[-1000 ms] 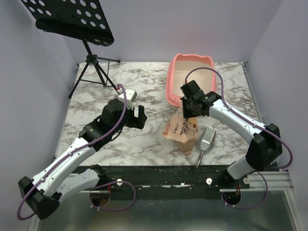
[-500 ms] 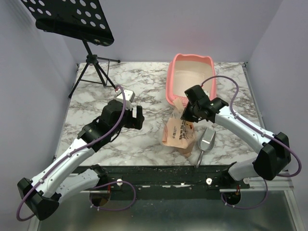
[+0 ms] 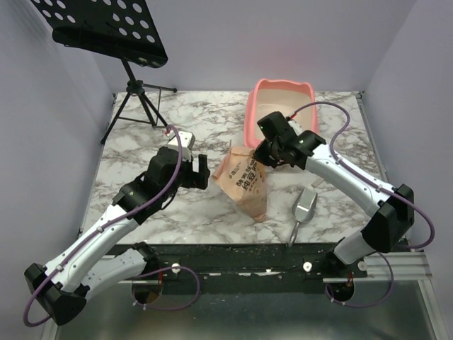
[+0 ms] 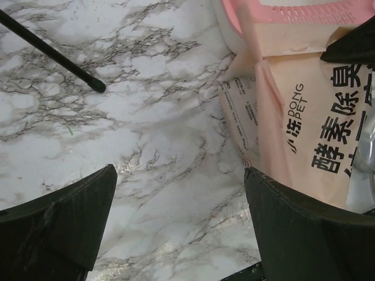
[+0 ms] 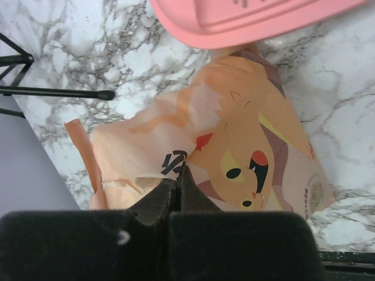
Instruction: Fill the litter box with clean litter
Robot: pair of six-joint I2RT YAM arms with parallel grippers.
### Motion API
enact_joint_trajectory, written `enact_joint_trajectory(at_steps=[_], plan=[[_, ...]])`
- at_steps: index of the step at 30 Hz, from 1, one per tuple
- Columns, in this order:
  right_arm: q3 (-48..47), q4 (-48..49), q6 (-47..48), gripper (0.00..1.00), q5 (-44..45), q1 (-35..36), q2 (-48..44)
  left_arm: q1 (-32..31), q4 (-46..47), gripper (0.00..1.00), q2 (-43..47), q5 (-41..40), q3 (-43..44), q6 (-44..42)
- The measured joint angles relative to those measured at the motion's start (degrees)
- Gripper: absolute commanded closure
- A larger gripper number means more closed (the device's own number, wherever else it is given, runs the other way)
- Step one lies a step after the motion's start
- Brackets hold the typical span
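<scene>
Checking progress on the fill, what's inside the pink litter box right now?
The litter box shows a smooth, pale beige inside; whether that is litter or bare floor I cannot tell from above. Its near end is covered by the right arm.

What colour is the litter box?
The litter box is pink, seen best in the top external view.
</scene>
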State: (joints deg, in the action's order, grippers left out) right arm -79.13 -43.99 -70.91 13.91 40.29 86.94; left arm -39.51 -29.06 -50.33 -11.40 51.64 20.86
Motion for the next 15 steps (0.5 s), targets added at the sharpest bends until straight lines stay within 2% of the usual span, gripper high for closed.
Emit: enact_joint_trajectory(at_steps=[4,12,13,15], plan=[[-3.3,0.8,-1.2,0.99,1.0,0.2,2.6,0.1,-0.5,0.01,-0.1,-3.2,0.1,0.9],[-2.6,4.4,-1.2,0.98,0.9,0.2,4.5,1.2,-0.5,0.01,-2.5,-7.1,1.4,5.4],[-2.6,4.6,-0.8,0.89,0.7,0.2,4.5,1.3,-0.1,0.01,-2.7,-7.0,1.4,5.8],[-2.6,5.1,0.3,0.66,0.3,0.2,4.7,1.3,1.5,0.01,-3.1,-6.5,1.4,6.3]])
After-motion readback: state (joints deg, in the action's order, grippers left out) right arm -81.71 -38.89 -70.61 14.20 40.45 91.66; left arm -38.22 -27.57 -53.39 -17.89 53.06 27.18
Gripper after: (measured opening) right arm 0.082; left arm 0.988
